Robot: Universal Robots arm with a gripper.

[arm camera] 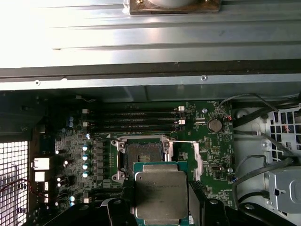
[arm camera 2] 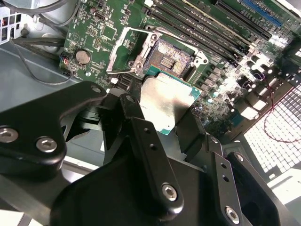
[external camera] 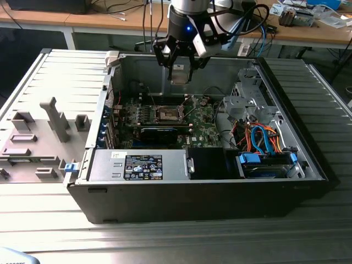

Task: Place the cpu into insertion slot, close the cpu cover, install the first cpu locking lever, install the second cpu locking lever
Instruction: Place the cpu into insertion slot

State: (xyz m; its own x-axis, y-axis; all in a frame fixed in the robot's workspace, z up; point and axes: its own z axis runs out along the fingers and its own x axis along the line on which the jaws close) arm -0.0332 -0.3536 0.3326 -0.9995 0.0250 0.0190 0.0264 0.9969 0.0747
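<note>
The black two-finger gripper (external camera: 180, 70) hangs over the open black-and-grey metal computer case (external camera: 220, 203), clenched on the small flat square cpu with the silvery-grey metal face (arm camera: 161, 193), which is pinched at its edges and clear of the green circuit board (external camera: 204, 125). In the exterior view, the square dark-centred insertion slot with the silvery rim (external camera: 166, 114) lies at six o'clock from the gripper, bare. In the second wrist view, the thin silvery windowed cpu cover (arm camera 2: 116, 51) stands tilted open beside the slot.

Desks (external camera: 93, 22): light wood, far behind the gripper (external camera: 180, 74), cables (external camera: 118, 8) on top.
Table (external camera: 165, 242): ribbed grey metal, below the gripper.
Floor (external camera: 27, 47): dark, under the desks.
Light: bright glare on the table.
</note>
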